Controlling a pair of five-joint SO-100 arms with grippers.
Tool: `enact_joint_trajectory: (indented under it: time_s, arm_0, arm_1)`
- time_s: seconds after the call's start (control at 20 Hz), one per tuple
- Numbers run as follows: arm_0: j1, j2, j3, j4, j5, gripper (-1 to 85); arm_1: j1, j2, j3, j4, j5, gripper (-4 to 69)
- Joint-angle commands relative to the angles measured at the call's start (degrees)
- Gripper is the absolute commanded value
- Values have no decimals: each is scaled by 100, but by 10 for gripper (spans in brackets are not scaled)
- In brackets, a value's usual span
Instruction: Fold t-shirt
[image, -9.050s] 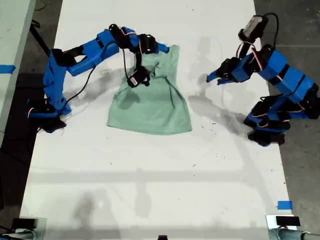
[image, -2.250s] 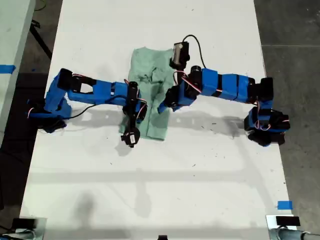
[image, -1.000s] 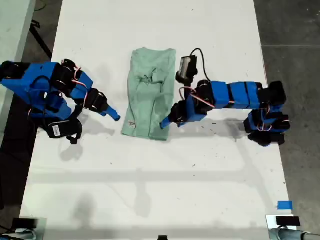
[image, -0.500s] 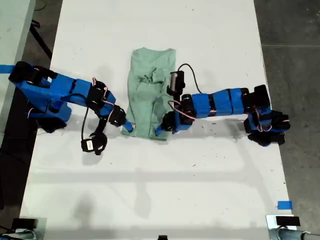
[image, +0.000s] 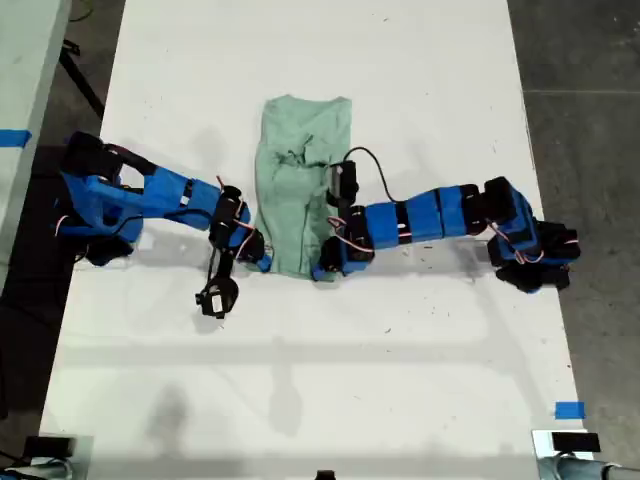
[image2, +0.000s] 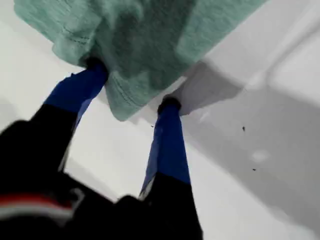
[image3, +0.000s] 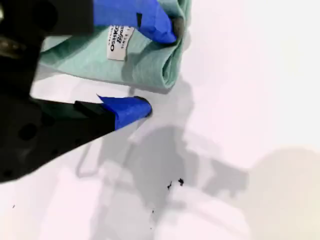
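Observation:
The pale mint-green t-shirt (image: 296, 190) lies on the white table (image: 400, 380) as a narrow lengthwise strip. Both grippers are at its lower end in the exterior view. My first gripper (image: 322, 270), on the arm from the exterior view's right, is open. Its fingers straddle one corner of the t-shirt (image2: 150, 35), as my first gripper (image2: 132, 84) shows. My second gripper (image: 262, 262), on the arm from the exterior view's left, is open at the other corner. There my second gripper (image3: 157, 70) has one finger over the t-shirt (image3: 100, 62) near a white label (image3: 116, 42) and the other on the table.
A small camera module (image: 213, 298) is mounted on the gripper of the arm on the exterior view's left. Blue tape (image: 568, 410) marks the table near the exterior view's lower right. Dark floor (image: 590, 60) borders the table's edge on that side.
Both grippers have closed in on the strip's lower corners; the arm on the exterior view's right swung in from well off the cloth. Since the earliest frame the shirt has become narrower.

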Motion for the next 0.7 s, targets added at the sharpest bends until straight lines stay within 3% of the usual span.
enact_joint_trajectory:
  time_s: [0.0, 0.05, 0.15, 0.3, 0.45, 0.65]
  arm_0:
    - [-141, -308, -466, 272, -44, 211]
    - [-149, -352, -519, 308, -44, 156]
    - [-149, -360, -554, 308, -62, 0]
    - [-35, -378, -729, 404, -79, 0]
    - [334, -483, -1477, 949, -167, 0]
    - [1178, -1600, -4017, 2364, -149, 0]
  arm_1:
    - [105, -35, -308, -114, -97, 132]
    - [114, -70, -316, -105, -62, 45]
    - [114, -88, -334, -88, -79, -10]
    - [53, -44, -431, -53, -105, -10]
    - [-141, 88, -659, 176, -123, -10]
    - [-826, 352, -738, 325, 53, -10]
